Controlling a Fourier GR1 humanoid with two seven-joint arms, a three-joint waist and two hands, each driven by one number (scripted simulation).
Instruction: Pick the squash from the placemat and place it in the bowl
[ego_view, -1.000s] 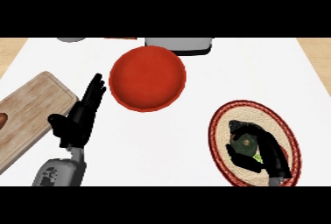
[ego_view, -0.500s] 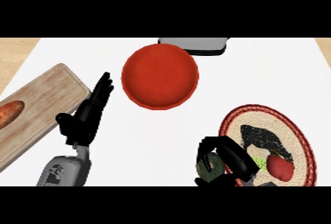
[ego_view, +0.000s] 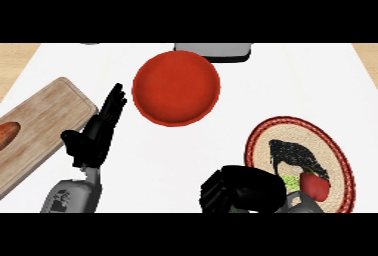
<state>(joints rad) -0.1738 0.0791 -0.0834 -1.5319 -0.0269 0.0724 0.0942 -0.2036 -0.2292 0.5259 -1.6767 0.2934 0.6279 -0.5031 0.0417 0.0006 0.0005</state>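
Note:
The red bowl (ego_view: 176, 90) sits at the upper middle of the white counter. A round woven placemat (ego_view: 260, 145) with a red rim lies at the right, with a dark patch on its middle. My right hand (ego_view: 244, 192) is at the mat's lower left edge, with its fingers curled round the dark green squash (ego_view: 293, 182), which is mostly hidden. A red piece (ego_view: 314, 185) shows on the mat just right of the squash. My left hand (ego_view: 94, 136) rests open with fingers up, left of the bowl.
A wooden cutting board (ego_view: 44, 125) lies at the left with an orange-red vegetable (ego_view: 6, 135) on it at the view's edge. A grey object (ego_view: 214, 50) stands behind the bowl. Bare white counter lies between the bowl and the placemat.
My right hand closed on the squash on the placemat and moved left, to the mat's lower left edge. The left hand stayed still.

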